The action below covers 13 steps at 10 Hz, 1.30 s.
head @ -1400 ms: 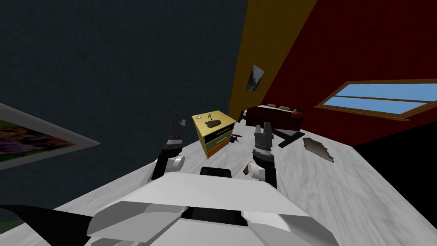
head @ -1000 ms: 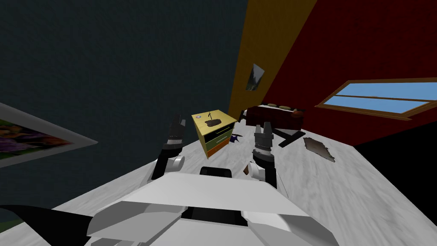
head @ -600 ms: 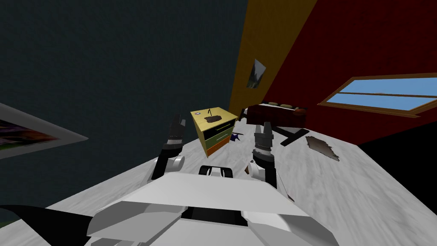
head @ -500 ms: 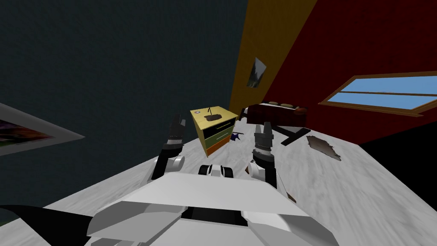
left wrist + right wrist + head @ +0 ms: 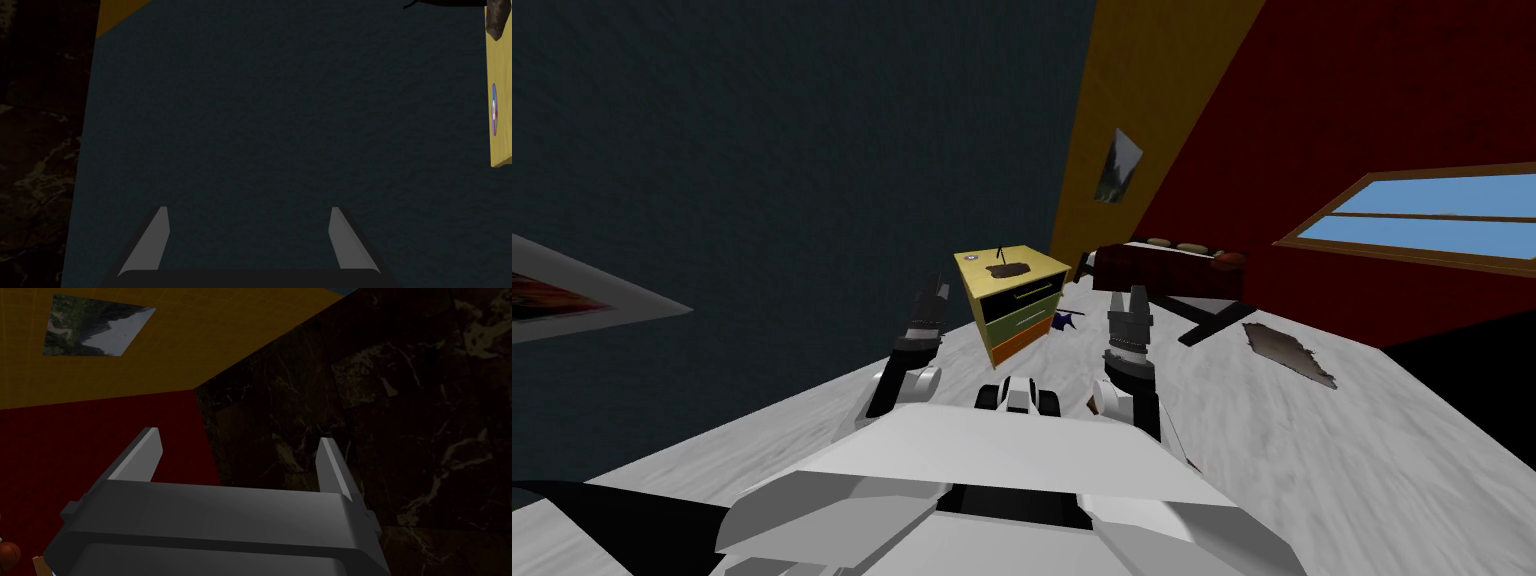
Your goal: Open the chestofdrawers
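**Approach in hand; no reach yet**

The step is the drive up to the chest (image 5: 1024,318). It stands on the floor (image 5: 1312,450) against the dark wall (image 5: 762,150), ahead of me and well apart from both hands. It has a yellow top with a dark object on it. Its front has three drawers, black over green over orange, each with a thin bar handle, and all look shut.

The left hand (image 5: 936,290) and right hand (image 5: 1128,294) are raised either side of the chest in the head view. Both are released, fingers spread, grasping nothing. The left wrist view catches an edge of the yellow top, off the line of that hand's fingers.

Next, I judge, I must close the gap. Then one hand has to line up square with a handle, likely that of the black top drawer (image 5: 1032,293), and its fingers must straddle the bar before clenching.

Against the earlier frame, the whole head view has shifted. The window (image 5: 1412,225) sits further out to the side, and the chest sits slightly higher. That is my own move, not the things'. The hands keep their pose.
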### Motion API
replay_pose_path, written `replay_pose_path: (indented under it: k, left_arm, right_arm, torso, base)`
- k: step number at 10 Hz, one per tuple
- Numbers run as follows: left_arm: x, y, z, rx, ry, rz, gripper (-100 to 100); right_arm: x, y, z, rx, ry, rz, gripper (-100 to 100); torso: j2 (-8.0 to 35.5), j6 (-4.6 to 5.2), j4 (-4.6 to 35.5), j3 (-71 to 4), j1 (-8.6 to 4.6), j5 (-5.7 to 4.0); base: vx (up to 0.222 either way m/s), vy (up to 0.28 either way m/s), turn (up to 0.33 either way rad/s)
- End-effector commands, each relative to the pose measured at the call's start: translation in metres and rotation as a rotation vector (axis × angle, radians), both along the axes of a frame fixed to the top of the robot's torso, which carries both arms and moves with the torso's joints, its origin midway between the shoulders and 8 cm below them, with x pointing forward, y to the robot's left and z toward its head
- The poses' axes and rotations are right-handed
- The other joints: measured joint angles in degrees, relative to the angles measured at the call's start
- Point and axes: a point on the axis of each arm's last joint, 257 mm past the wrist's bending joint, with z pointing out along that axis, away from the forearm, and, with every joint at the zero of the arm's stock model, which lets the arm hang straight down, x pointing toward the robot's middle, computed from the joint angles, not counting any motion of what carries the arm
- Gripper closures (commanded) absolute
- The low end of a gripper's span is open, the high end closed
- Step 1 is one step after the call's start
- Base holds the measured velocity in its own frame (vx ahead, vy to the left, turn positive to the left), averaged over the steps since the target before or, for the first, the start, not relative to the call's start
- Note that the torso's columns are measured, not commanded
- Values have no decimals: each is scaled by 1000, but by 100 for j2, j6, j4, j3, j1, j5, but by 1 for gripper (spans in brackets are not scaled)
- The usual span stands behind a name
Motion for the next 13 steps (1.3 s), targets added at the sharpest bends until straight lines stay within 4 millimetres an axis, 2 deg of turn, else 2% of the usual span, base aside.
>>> replay_pose_path:
  k: [1,13]
  left_arm:
    - [7,9,-17,-1,31,1,-100]
    - [24,65,-102,-65,168,55,-100]
  right_arm:
    - [0,0,0,0,0,0,0]
    - [0,0,0,0,0,0,0]
  torso:
    - [16,0,5,8,15,5]
    - [25,-1,8,13,32,10]
  base:
    - [91,-136,71]
    - [95,-138,72]
